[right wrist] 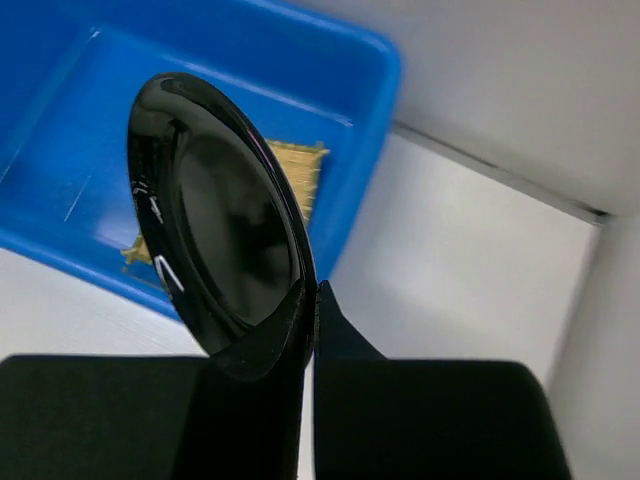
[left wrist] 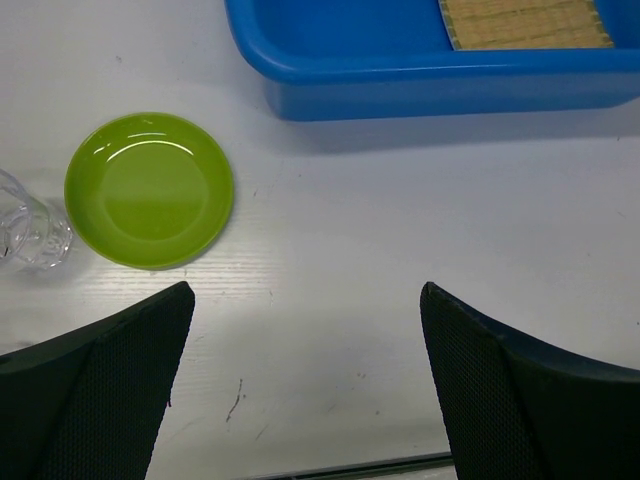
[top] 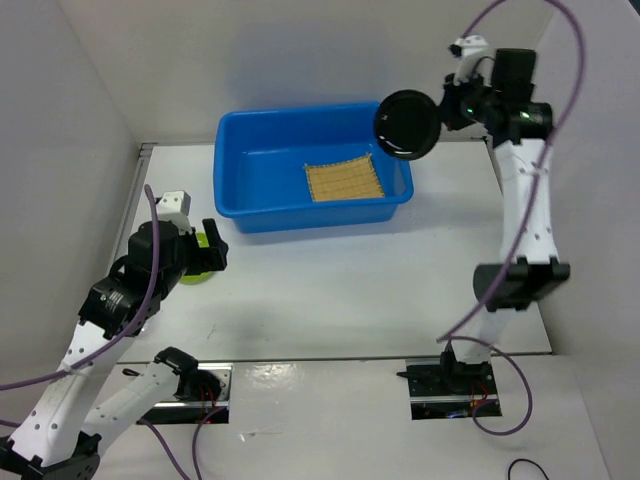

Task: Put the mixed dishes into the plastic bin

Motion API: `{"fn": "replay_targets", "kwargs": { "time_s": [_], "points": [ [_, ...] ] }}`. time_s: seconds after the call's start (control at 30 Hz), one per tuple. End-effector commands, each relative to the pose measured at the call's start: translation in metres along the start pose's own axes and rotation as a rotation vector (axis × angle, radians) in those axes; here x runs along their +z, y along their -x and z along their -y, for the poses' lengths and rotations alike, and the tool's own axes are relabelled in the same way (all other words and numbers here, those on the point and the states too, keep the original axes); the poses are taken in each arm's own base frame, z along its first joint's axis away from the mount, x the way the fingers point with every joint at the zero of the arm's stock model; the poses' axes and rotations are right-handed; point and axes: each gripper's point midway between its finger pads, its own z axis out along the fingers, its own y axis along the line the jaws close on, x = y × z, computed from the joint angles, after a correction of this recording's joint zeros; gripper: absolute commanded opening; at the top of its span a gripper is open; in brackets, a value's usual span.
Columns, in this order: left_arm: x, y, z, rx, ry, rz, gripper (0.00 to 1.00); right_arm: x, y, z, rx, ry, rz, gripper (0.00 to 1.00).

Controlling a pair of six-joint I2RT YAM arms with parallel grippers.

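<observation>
Above bin [top: 265, 170] corner, right pincer [right wrist: 310, 297] pinches glossy black plate [right wrist: 220, 230] (tilted); left pincer [left wrist: 305, 292] spread.

The tub [top: 300, 215] is bright blue. Inside it lies a tan mat [top: 345, 181] with a woven grid pattern. Over the tub's right corner, the black plate [top: 406, 124] is glossy. Near the tub, a lime-green plate [left wrist: 149, 190] and a clear, colourless cup [left wrist: 25, 235] sit on the white counter [top: 350, 290].

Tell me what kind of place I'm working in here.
Probably a robotics lab cell, not a kitchen: plain white walls enclose a white table, and purple cables hang loose.
</observation>
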Motion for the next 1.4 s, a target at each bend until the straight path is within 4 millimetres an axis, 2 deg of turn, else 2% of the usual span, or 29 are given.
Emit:
{"fn": "replay_targets", "kwargs": {
  "time_s": [0.0,0.03,0.07,0.13,0.17,0.23,0.27,0.3,0.33,0.37,0.43,0.47,0.6,0.63,0.67,0.87,0.9,0.97,1.0,1.03,1.1,1.13,1.23,1.27,1.33,1.37],
  "points": [
    [0.005,0.007,-0.002,-0.005,0.029,0.030,1.00,0.080,-0.036,-0.045,0.055,0.196,-0.139,0.00],
    [0.008,0.006,-0.002,-0.013,0.033,0.020,1.00,0.113,-0.056,-0.055,0.057,0.223,-0.195,0.00],
    [0.010,0.005,-0.003,-0.010,0.047,0.015,1.00,0.122,-0.051,-0.058,0.038,0.225,-0.188,0.00],
    [0.015,0.001,-0.006,-0.004,0.064,0.000,1.00,0.148,-0.064,-0.069,0.013,0.226,-0.225,0.00],
    [0.018,-0.001,-0.006,0.001,0.070,-0.014,1.00,0.170,-0.078,-0.071,0.002,0.227,-0.253,0.00],
    [0.022,-0.004,-0.005,-0.004,0.076,-0.029,1.00,0.190,-0.086,-0.076,-0.015,0.213,-0.266,0.00],
    [0.025,-0.005,-0.007,0.001,0.092,-0.036,1.00,0.197,-0.086,-0.073,-0.019,0.200,-0.259,0.00],
    [0.025,-0.005,-0.007,0.001,0.092,-0.036,1.00,0.216,-0.106,-0.077,-0.019,0.199,-0.300,0.00],
    [0.027,-0.006,-0.007,0.004,0.095,-0.044,1.00,0.223,-0.106,-0.073,-0.025,0.181,-0.289,0.00],
    [0.029,-0.007,-0.008,-0.004,0.109,-0.048,1.00,0.237,-0.124,-0.074,-0.018,0.187,-0.321,0.00],
    [0.031,-0.008,-0.008,-0.001,0.112,-0.056,1.00,0.248,-0.131,-0.073,-0.028,0.164,-0.329,0.00],
    [0.031,-0.008,-0.010,-0.001,0.120,-0.052,1.00,0.258,-0.147,-0.072,-0.025,0.158,-0.358,0.00],
    [0.035,-0.011,-0.010,0.005,0.127,-0.069,1.00,0.275,-0.164,-0.068,-0.021,0.104,-0.385,0.00],
    [0.035,-0.010,-0.011,0.005,0.136,-0.065,1.00,0.276,-0.163,-0.064,-0.027,0.080,-0.381,0.00],
    [0.037,-0.011,-0.011,0.008,0.139,-0.073,1.00,0.278,-0.167,-0.063,-0.019,0.070,-0.386,0.03],
    [0.039,-0.013,-0.011,0.002,0.143,-0.081,1.00,0.279,-0.165,-0.060,-0.023,0.056,-0.380,0.12],
    [0.039,-0.013,-0.011,0.002,0.143,-0.081,1.00,0.280,-0.169,-0.061,-0.022,0.058,-0.389,0.16],
    [0.039,-0.012,-0.012,0.002,0.151,-0.077,1.00,0.272,-0.161,-0.058,-0.034,0.047,-0.385,0.26],
    [0.041,-0.014,-0.013,0.005,0.154,-0.085,1.00,0.269,-0.160,-0.056,-0.035,0.039,-0.390,0.39],
    [0.041,-0.014,-0.013,0.005,0.154,-0.085,1.00,0.259,-0.144,-0.055,-0.052,0.036,-0.364,0.49],
    [0.043,-0.016,-0.011,0.007,0.148,-0.097,1.00,0.249,-0.136,-0.047,-0.061,-0.009,-0.364,0.65],
    [0.043,-0.016,-0.011,0.007,0.148,-0.097,1.00,0.236,-0.120,-0.046,-0.064,-0.015,-0.336,0.68],
    [0.043,-0.017,-0.009,0.007,0.138,-0.102,1.00,0.213,-0.109,-0.045,-0.065,-0.027,-0.346,0.68],
    [0.043,-0.017,-0.009,0.007,0.138,-0.102,1.00,0.192,-0.095,-0.046,-0.056,-0.031,-0.336,0.68],
    [0.046,-0.016,-0.018,-0.009,0.171,-0.106,1.00,0.173,-0.099,-0.048,-0.030,0.016,-0.359,0.68],
    [0.049,-0.017,-0.023,-0.015,0.191,-0.115,1.00,0.151,-0.092,-0.052,-0.028,0.029,-0.355,0.68]
  ]
}}
